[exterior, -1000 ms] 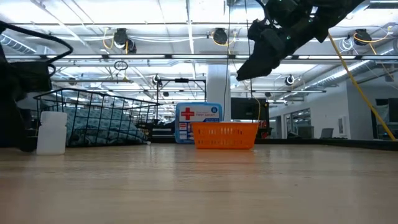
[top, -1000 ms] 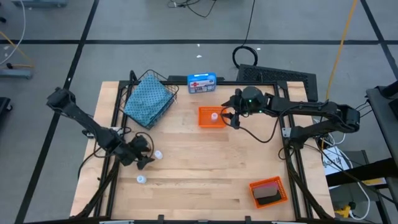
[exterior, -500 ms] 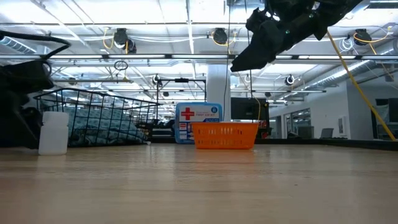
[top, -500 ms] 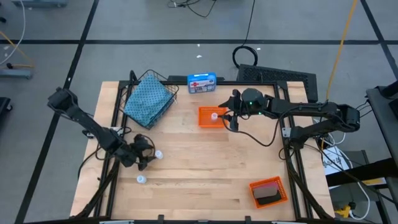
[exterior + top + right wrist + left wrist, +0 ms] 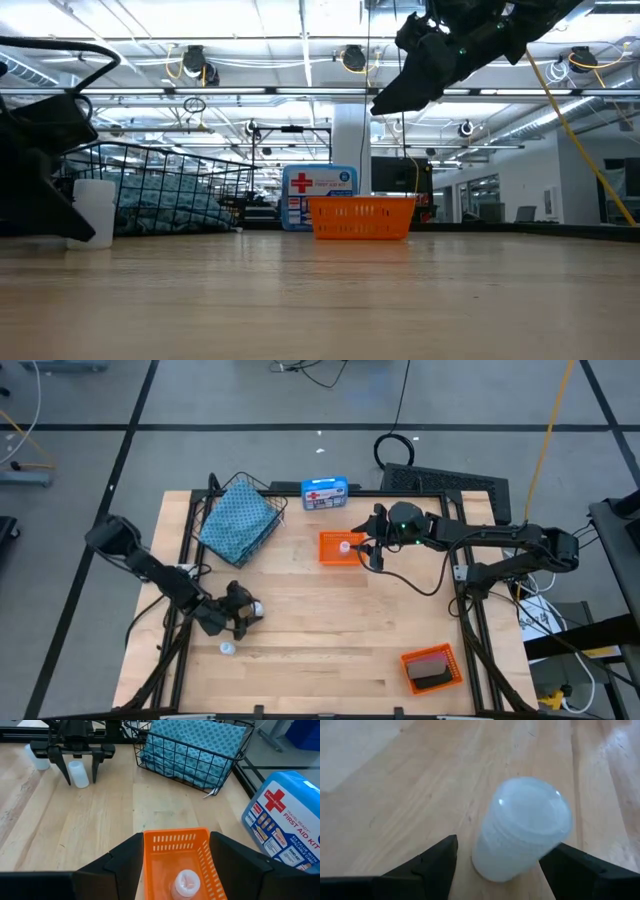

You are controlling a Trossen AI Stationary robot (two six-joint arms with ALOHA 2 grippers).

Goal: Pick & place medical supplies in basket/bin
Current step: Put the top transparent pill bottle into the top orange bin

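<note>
A white vial (image 5: 257, 607) stands upright on the wood table, and my open left gripper (image 5: 248, 611) is down at it with a finger on each side (image 5: 520, 827). A second vial (image 5: 227, 648) stands nearer the near edge. A third vial (image 5: 185, 882) sits in the orange tray (image 5: 340, 547). My open right gripper (image 5: 176, 837) hovers above that tray (image 5: 362, 217). The teal patterned cloth (image 5: 238, 520) lies inside the wire basket (image 5: 268, 495) at the far left. The rolls are not clearly seen. My left gripper comes at the standing vial at a slant, from the table's left. One fingertip (image 5: 560, 855) shows right against the vial's side below its cap, but I cannot tell whether it touches. The other fingertip (image 5: 445, 852) stands apart from it.
A blue first-aid box (image 5: 324, 492) stands at the far edge behind the orange tray. Another orange tray (image 5: 432, 668) with a dark item in it sits at the near right corner. Bare wood lies across the table's middle.
My left gripper has moved toward the table's right, so its open fingers now stand on either side of the vial. My right gripper has shifted slightly left over the orange tray and has then kept still.
</note>
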